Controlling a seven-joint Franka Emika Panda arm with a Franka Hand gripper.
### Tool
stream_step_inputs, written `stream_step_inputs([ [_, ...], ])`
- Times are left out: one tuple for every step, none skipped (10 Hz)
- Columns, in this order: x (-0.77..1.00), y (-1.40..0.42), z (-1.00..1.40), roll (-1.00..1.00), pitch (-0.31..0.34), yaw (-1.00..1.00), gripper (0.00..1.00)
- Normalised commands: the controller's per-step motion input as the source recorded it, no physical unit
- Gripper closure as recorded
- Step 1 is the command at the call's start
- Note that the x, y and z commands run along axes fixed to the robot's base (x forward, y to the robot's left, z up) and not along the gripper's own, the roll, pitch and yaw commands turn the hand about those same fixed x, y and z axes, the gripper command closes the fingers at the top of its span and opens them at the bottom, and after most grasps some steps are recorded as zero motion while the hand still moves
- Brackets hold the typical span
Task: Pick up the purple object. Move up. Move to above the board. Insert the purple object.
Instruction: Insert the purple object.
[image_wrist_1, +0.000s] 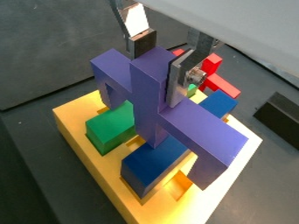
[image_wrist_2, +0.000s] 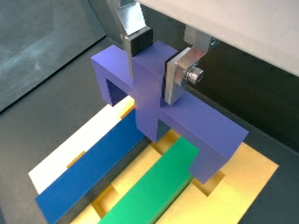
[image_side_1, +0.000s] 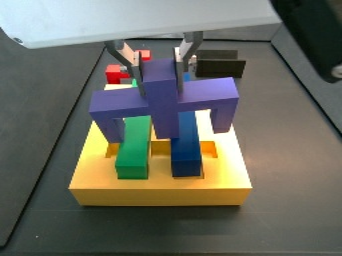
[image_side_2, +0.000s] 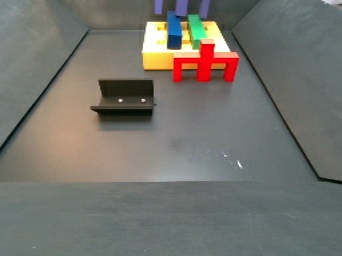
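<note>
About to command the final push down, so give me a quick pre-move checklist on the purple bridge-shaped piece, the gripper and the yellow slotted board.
1. Grip: gripper fingers clamp the central upright bar of the violet-purple bridge-shaped piece: ok.
2. Piece over the thick yellow slotted board in a side view: ok.
3. Piece level, not tilted: no, left end lower in a side view.
4. Legs lined up with free slots: looks roughly so, over open gaps beside the long green bar and long dark-blue bar.
5. Piece fully seated: not yet.
6. Red cross-shaped block beside the board, apart from the piece: ok.

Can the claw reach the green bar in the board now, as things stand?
Probably not: the claw is shut on the purple piece, which stands over the green bar.
</note>
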Motion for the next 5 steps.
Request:
stream_step_inputs([
  [0.50,-0.06,0.11,0.04,0.124,0.00,1.00],
  [0.47,-0.03,0.13,0.01,0.129,0.00,1.00],
  [0.43,0.00,0.14,0.00,0.126,0.00,1.00],
  [0.40,0.00,0.11,0.00,0.119,0.00,1.00],
  [0.35,0.00,0.01,0.01,0.110,0.00,1.00],
])
